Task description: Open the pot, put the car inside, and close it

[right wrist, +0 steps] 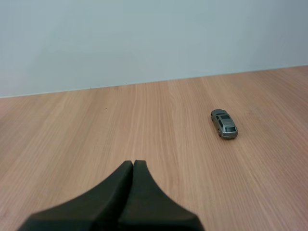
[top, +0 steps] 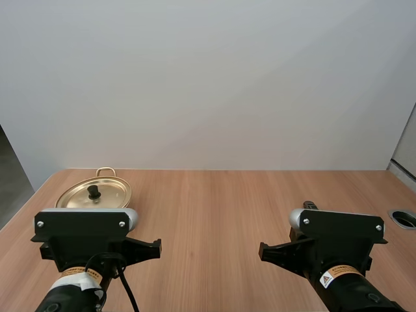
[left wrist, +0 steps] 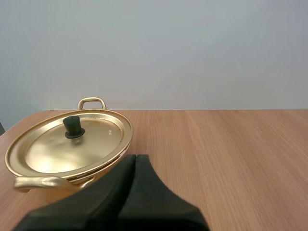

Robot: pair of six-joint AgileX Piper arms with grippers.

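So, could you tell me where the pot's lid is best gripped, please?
Probably by the black knob at the lid's centre, from straight above: it stands upright, the only raised part, while the rim lies flush on the pot. The left gripper, now shut, is nearest.

At lower left, the near side of the pot [top: 94, 193] is hidden by the left arm [top: 84, 234]; a round opening [top: 404, 218] is cropped at right.

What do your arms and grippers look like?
The left arm and right arm are black and blocky, with silver screws, grey rounded joints and orange label bands. The left gripper and right gripper are black too, tapering to points.
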